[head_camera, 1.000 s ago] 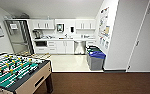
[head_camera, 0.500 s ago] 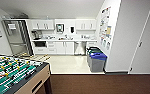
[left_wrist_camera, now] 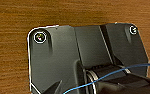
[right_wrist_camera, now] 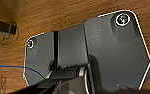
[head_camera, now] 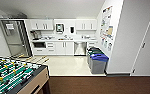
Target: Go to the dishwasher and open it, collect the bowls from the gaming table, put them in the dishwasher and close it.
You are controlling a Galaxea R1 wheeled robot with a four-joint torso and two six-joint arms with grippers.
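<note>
The dishwasher (head_camera: 80,48) is the grey steel front set among white lower cabinets at the far end of the kitchenette, and its door is shut. It stands well ahead of me, across pale flooring. The bowls are out of view. Both wrist views look down past the robot's dark plate onto brown wood-grain floor (left_wrist_camera: 13,22) (right_wrist_camera: 53,12).
A table-football table (head_camera: 13,75) fills the near left corner. Grey bins with blue and green lids (head_camera: 98,62) stand along the right wall before the kitchenette. A white door (head_camera: 148,50) is at right, a steel fridge (head_camera: 16,37) at far left. Pale floor (head_camera: 66,66) lies between.
The whole head view has shifted slightly, so the camera has moved a little towards the kitchenette. Nothing in the room itself has moved.
</note>
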